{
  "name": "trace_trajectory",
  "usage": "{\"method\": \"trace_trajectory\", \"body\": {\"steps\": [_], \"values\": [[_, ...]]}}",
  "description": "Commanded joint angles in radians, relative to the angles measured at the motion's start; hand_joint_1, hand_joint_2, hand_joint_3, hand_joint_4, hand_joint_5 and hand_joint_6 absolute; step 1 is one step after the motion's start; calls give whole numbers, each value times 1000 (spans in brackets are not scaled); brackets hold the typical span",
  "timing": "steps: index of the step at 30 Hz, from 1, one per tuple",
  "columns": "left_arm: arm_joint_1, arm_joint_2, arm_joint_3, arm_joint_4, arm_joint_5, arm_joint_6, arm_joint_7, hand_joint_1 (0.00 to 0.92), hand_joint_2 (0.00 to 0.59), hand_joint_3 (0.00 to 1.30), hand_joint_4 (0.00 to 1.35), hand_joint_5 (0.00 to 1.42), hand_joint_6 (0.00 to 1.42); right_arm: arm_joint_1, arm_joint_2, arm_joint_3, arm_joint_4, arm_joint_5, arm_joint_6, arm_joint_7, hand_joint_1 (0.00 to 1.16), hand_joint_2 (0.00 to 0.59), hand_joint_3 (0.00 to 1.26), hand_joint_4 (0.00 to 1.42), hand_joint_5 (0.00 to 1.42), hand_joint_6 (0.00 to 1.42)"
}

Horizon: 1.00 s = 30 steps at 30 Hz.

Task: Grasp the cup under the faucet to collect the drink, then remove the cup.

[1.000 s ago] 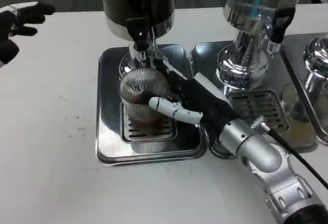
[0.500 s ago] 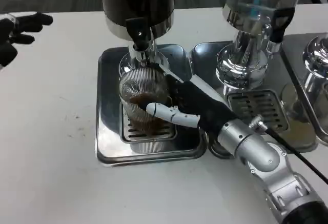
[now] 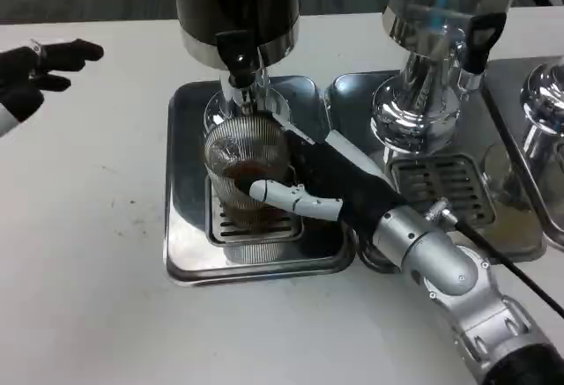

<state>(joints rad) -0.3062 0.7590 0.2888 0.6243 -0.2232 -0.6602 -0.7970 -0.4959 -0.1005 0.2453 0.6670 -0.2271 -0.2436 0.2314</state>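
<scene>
Right hand (image 3: 322, 182) is open around the ribbed glass cup (image 3: 248, 169) from the cup's right side; one white finger (image 3: 286, 196) lies across its front wall, the rest curl behind. It does not hold the cup yet. The cup stands upright on the slotted grate (image 3: 256, 226) of the steel drip tray (image 3: 189, 182), directly below the black faucet (image 3: 236, 55) of the dark dispenser (image 3: 233, 2). Brown drink shows inside, roughly mid-height; whether liquid is flowing now, cannot tell.

Left hand (image 3: 31, 72) hovers well apart over the white table (image 3: 88, 270), fingers loosely spread, holding nothing.

Judgement: the step in hand is grasping the cup during filling. Keep it level and centred under the spout; firm grip, no squeeze that tips it. For removal, draw it toward the robot, low, clearing the faucet and the neighbouring chrome dispenser (image 3: 423, 94).
</scene>
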Motion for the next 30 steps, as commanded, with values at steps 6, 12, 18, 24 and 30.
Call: {"method": "trace_trajectory", "body": {"steps": [6,12,18,24,30], "values": [[-1,11,-21,21,18,5,-3,0,97,293,175,153,219,-4,-8,21,-9,-55,2,-40,467,198,0,0,0,14],[0,6,-38,28,24,8,-1,0,100,294,179,153,219,-1,-8,25,-13,-80,4,-62,491,195,0,0,0,17],[-6,4,-45,37,27,12,-2,0,101,295,180,154,219,14,-1,21,-32,-94,17,-98,494,195,0,0,0,17],[-6,3,-47,43,34,21,4,0,120,304,193,166,219,26,9,12,-36,-84,10,-109,496,195,0,0,0,53],[-1,6,-41,42,38,28,5,0,132,316,204,167,219,26,17,13,-35,-89,14,-120,497,201,0,0,0,57]]}}
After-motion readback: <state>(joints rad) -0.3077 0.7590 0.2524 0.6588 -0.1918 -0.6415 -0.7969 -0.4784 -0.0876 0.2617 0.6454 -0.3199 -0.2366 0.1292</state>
